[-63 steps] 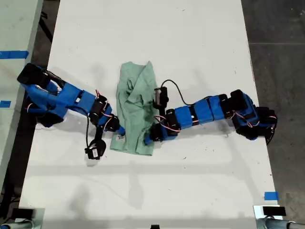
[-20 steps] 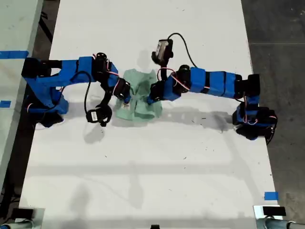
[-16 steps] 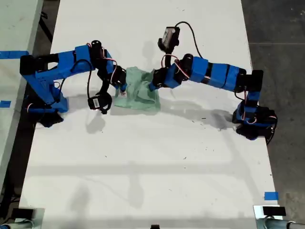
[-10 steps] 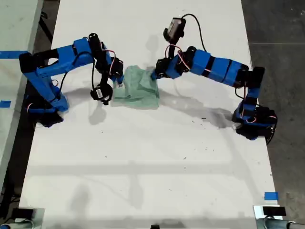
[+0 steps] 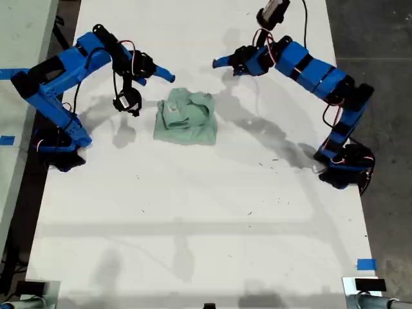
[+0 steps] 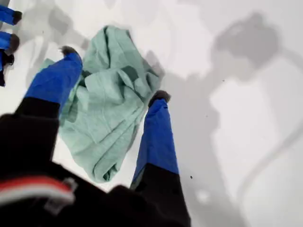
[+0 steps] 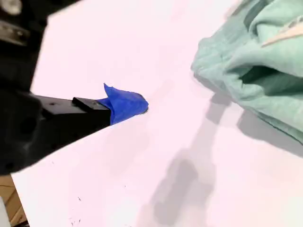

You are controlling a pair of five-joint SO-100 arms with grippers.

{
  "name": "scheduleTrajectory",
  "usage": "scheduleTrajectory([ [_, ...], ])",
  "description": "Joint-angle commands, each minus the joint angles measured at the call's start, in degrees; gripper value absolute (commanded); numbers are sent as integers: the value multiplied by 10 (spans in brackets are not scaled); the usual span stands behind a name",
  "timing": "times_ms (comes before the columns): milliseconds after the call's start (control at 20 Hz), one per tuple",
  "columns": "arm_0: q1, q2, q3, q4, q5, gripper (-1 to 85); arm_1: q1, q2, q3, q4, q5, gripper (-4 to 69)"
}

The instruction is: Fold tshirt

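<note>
- Table: white top, filling most of the exterior view. You see it bare and shadowed in both wrist views too. The exterior view shows its edges and the dark floor beyond.
- Arms: two blue arms, one based at the exterior view's left and one at the exterior view's right. Both are raised, with their tips pointing toward each other across the table's far part.
- Tshirt: a pale mint-green, rumpled bundle lying flat on the table between the two arms and touched by neither. The exterior view gives you its roughly square outline. The first wrist view shows its layered creases.
- My first gripper: on the arm at the exterior view's right, lifted off the cloth. Its wrist view shows the two blue fingers spread wide with nothing between them and the tshirt lying beneath.
- My second gripper: on the arm at the exterior view's left. Its wrist view shows only one blue finger, clear of the tshirt. The first wrist view catches its blue tips at the frame edge with a gap between them, holding nothing.
- Tag: a pale label on the tshirt, shown clearly only in the second wrist view.
- Tape mark: a small blue piece near the table's edge at the exterior view's right.
</note>
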Motion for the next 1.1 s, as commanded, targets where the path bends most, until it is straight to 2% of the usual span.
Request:
scheduleTrajectory([
  [0,-31,105,87,-30,5,327,33,143,83,0,-16,222],
  [150,-28,227,223,-56,-8,228,43,294,266,-13,-13,199],
  [250,-13,330,335,-88,-22,42,38,412,410,-40,1,183],
  [300,-1,389,396,-105,-33,12,31,475,476,-47,11,169],
  [400,33,510,506,-122,-70,0,10,585,586,-47,43,97],
  [600,104,684,639,-93,-139,0,-39,739,755,-40,117,-6],
  [700,130,812,713,-83,-155,0,-61,799,835,-41,152,-10],
  [750,138,901,761,-55,-177,0,-75,838,875,-36,174,-12],
  [800,152,934,788,-16,-224,0,-86,890,914,-21,197,-12],
  [850,166,915,795,-19,-229,0,-98,954,949,1,220,-15],
  [950,166,933,794,25,-231,0,-120,1091,980,79,255,-19],
  [1050,149,933,795,47,-238,10,-126,1083,978,86,340,1],
])
